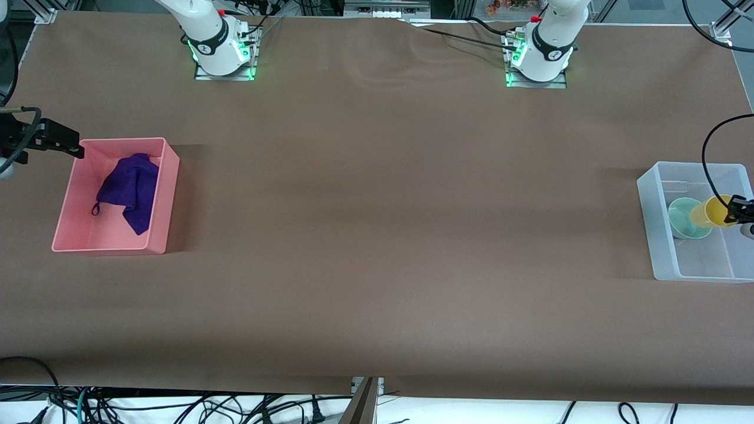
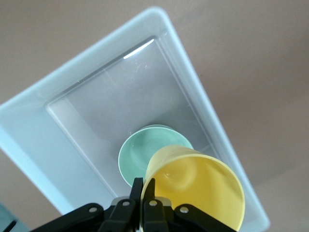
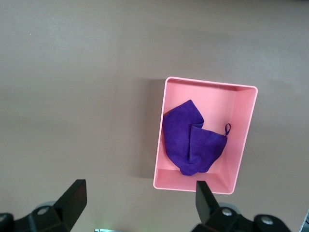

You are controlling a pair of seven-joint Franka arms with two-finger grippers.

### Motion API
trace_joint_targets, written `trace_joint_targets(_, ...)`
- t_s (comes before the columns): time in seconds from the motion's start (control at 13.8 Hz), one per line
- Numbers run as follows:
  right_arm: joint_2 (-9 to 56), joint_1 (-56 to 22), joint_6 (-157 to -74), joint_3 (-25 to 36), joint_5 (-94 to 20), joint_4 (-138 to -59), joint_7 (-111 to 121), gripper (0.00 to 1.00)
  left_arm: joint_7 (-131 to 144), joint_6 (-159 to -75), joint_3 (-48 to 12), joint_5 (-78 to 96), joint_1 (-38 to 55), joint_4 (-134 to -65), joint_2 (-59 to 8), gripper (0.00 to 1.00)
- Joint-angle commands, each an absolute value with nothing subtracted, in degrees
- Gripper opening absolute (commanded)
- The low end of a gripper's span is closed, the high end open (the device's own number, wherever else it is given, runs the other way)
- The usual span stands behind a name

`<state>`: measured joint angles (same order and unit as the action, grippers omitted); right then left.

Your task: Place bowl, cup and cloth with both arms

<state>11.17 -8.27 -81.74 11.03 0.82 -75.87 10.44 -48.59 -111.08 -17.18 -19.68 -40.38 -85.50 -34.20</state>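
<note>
My left gripper [image 1: 736, 213] is shut on the rim of the yellow cup [image 1: 710, 212], one finger inside and one outside. It holds the cup tilted over the clear bin [image 1: 651, 227], partly over the mint-green bowl [image 1: 683, 219] that sits in the bin. The left wrist view shows the gripper [image 2: 143, 187], cup [image 2: 203, 191], bowl [image 2: 137, 157] and bin [image 2: 29, 130]. The purple cloth [image 1: 129, 187] lies crumpled in the pink bin [image 1: 171, 188]. My right gripper [image 1: 73, 150] is open and empty, up beside the pink bin's corner. In the right wrist view, the gripper [image 3: 140, 191] looks down on the cloth [image 3: 190, 140] and bin [image 3: 207, 83].
The brown table covering [image 1: 377, 235] stretches between the two bins. The pink bin is at the right arm's end and the clear bin at the left arm's end. Both arm bases [image 1: 221, 53] stand along the edge farthest from the front camera.
</note>
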Motion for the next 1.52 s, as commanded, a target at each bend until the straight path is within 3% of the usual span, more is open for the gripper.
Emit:
trace_joint_targets(0.0, 11.0, -8.2, -81.7, 10.8, 1.6, -75.8, 11.0, 1.0, -52.2, -115.8, -17.8, -21.2, -42.4, -85.4, -37.9, 0.0)
trace_joint_targets(0.22, 11.0, -8.3, -81.7, 10.7, 1.6, -75.8, 11.0, 1.0, -52.4, -116.8, -17.8, -21.1, -43.5, -85.5, -39.4, 0.0)
trace_joint_targets(0.29, 11.0, -8.2, -81.8, 10.8, 1.6, -75.8, 11.0, 1.0, -52.3, -116.7, -17.8, -21.1, -43.5, -85.5, -39.5, 0.28)
trace_joint_targets(0.36, 11.0, -8.2, -81.7, 10.8, 1.6, -75.8, 11.0, 1.0, -52.4, -116.2, -17.9, -21.1, -43.5, -85.4, -39.2, 0.9)
trace_joint_targets(0.44, 11.0, -8.2, -81.7, 10.8, 1.6, -75.8, 11.0, 1.0, -52.7, -115.7, -18.1, -21.1, -43.6, -85.4, -38.5, 1.0)
trace_joint_targets(0.58, 11.0, -8.2, -81.7, 10.8, 1.5, -75.8, 11.0, 1.0, -52.7, -109.5, -19.4, -20.1, -42.7, -84.5, -35.2, 1.0)
trace_joint_targets(0.87, 11.0, -8.1, -81.7, 10.9, 1.5, -75.8, 11.0, 1.0, -38.5, -97.9, -31.7, -20.1, -42.4, -84.0, -26.5, 1.0)
trace_joint_targets(1.23, 11.0, -8.1, -81.7, 10.9, 1.5, -75.8, 11.0, 1.0, -21.3, -87.7, -45.0, -20.2, -42.4, -79.1, -24.3, 1.0)
trace_joint_targets(1.45, 11.0, -8.1, -81.8, 10.9, 1.5, -75.8, 11.0, 1.0, -20.9, -86.2, -46.1, -20.0, -39.0, -79.5, -20.8, 1.0)
